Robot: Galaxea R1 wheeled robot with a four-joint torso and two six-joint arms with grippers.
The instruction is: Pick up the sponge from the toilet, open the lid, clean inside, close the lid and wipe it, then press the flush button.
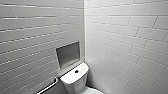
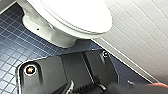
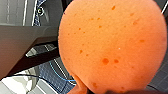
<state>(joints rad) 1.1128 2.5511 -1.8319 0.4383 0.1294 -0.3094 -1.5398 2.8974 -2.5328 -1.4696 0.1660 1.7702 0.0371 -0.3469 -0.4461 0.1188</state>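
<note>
Left arm hangs over the floor by the toilet [image 2: 57, 37], its lid [image 2: 75, 13] shut, long axis running out from the tank. Left tool's state can't be told. The sponge [image 3: 110, 42] is off the toilet, close vs. the right wrist cam, prob. gripped by the right tool (grip itself unseen). Left arm looks nearer the lid. Flush button [image 1: 76, 71] sits on the tank top. Blue tile floor [image 2: 15, 45], white tile walls [image 1: 125, 37].
</note>
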